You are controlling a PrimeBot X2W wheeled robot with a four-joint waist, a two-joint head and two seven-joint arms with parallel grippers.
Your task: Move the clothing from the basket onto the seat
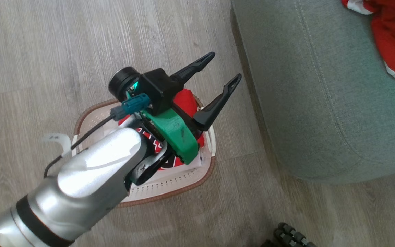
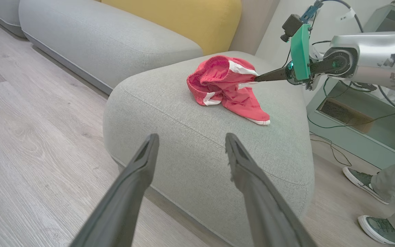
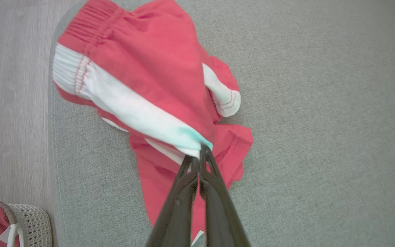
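Observation:
The white basket [image 1: 170, 190] with a brown rim stands on the wood floor and holds red clothing [image 1: 186, 99] with black-white lettering and white fabric. My left gripper [image 1: 224, 67] hovers open above the basket's far end, its fingers pointing at the seat [image 1: 321, 85]. In the left wrist view my left gripper [image 2: 190, 140] is open and holds nothing. On the seat [image 2: 190, 137] lie red shorts [image 2: 225, 85] with white trim. My right gripper [image 3: 201, 151] is shut on the white band of the shorts [image 3: 149, 61], which still lie bunched on the seat [image 3: 321, 103]. The basket [image 3: 29, 219] corner shows beside the seat.
A long grey sofa [image 2: 98, 37] and a yellow cushion [image 2: 183, 17] lie behind the seat. A pale green cabinet [image 2: 372, 120] with cables stands to the right. A person's shoes [image 2: 365, 178] rest on the floor there. A dark wheel [image 1: 293, 236] sits at the bottom edge.

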